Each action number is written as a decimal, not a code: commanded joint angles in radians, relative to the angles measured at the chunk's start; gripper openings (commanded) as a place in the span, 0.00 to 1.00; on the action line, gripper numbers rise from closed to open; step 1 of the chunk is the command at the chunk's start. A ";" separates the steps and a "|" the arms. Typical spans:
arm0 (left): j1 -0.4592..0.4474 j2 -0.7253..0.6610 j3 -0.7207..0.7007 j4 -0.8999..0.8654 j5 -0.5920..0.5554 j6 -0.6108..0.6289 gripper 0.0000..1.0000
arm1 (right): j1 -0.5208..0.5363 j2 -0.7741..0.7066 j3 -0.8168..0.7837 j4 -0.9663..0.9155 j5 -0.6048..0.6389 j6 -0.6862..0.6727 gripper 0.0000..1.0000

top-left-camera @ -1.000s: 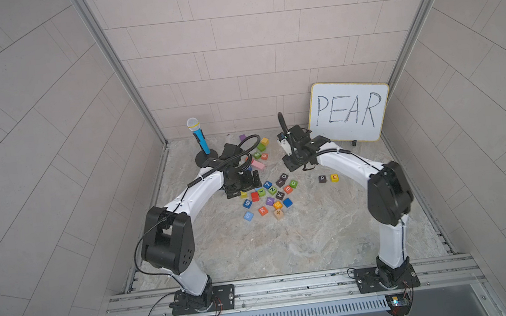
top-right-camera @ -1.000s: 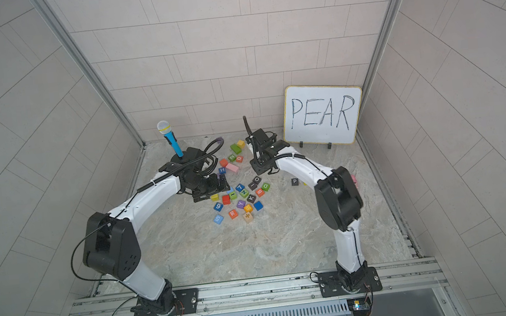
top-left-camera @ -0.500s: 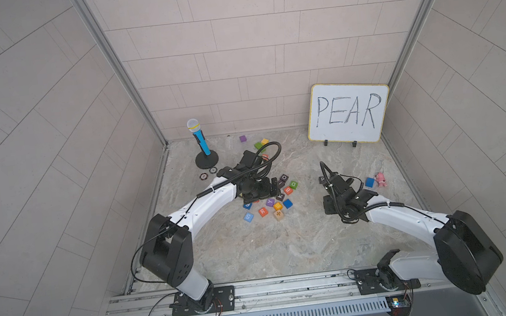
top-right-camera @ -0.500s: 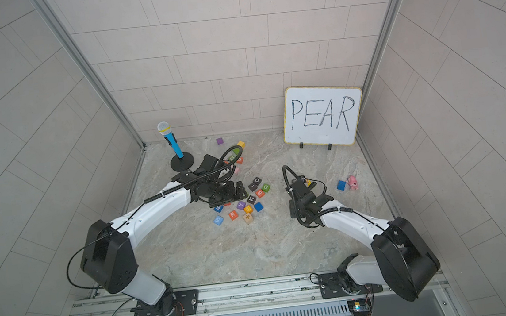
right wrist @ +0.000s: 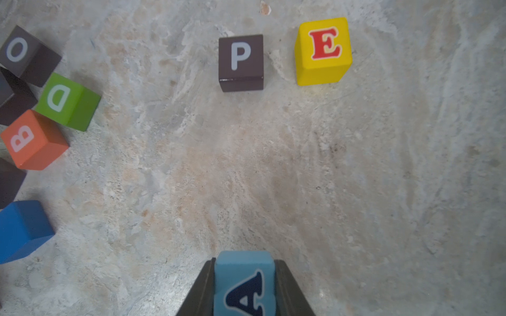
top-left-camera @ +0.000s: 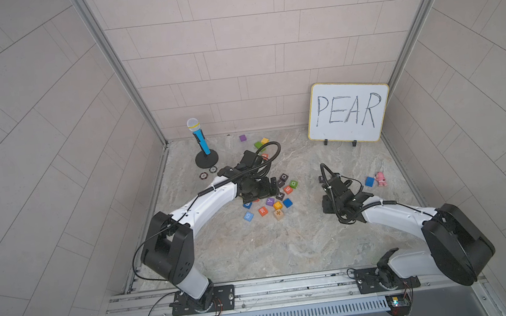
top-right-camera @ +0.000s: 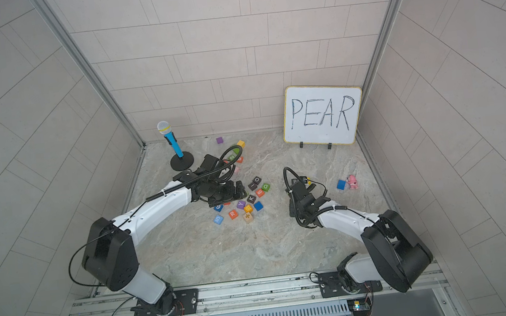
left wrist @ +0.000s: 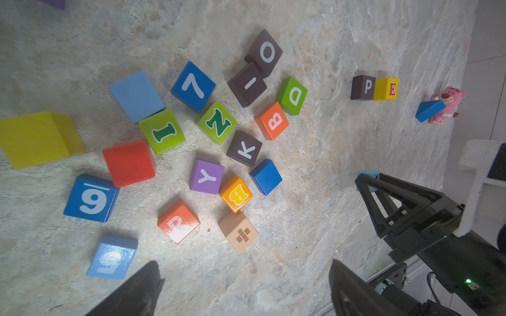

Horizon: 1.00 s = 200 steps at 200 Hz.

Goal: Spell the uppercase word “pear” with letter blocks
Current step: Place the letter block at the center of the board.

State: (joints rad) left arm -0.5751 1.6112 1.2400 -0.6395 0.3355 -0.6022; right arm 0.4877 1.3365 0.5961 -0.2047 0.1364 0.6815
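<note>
Light-blue A block (right wrist: 246, 295) is pinched by two opposite flat sides in the right claw (right wrist: 244, 262). It is over bare worktop (right wrist: 273, 177), short of the black P block (right wrist: 241, 58) and yellow E block (right wrist: 324, 49), which stand side by side. It looks like a light, rigid cube, and its glossy paint may be slippery. Only the right wrist view shows its letter; the top views hide it. The left wrist view shows the orange-red R block (left wrist: 178, 221) in the pile, near the spread, empty left claw (left wrist: 241, 290).
</note>
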 commanded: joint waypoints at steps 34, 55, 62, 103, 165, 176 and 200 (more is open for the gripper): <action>0.003 0.010 -0.001 -0.002 0.000 0.012 1.00 | -0.007 0.057 0.019 0.016 0.005 0.018 0.30; 0.004 0.011 0.001 -0.003 0.002 0.014 1.00 | -0.008 0.103 0.051 0.024 0.001 0.016 0.32; 0.003 0.012 0.000 -0.002 0.001 0.015 1.00 | -0.009 0.121 0.058 0.024 0.000 0.014 0.32; 0.005 0.007 -0.007 -0.003 -0.001 0.018 1.00 | -0.014 0.156 0.079 0.011 -0.052 0.012 0.49; 0.009 0.011 -0.017 0.012 0.004 0.015 1.00 | -0.008 0.074 0.059 -0.024 -0.097 0.016 0.59; 0.009 0.011 -0.021 0.018 0.007 0.012 1.00 | -0.007 0.072 0.057 -0.024 -0.105 0.016 0.59; 0.010 0.007 -0.022 0.018 0.005 0.011 1.00 | -0.001 0.078 0.056 -0.011 -0.136 0.024 0.57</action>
State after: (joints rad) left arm -0.5697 1.6112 1.2316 -0.6323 0.3397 -0.5949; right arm 0.4778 1.4246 0.6617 -0.1959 0.0277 0.6857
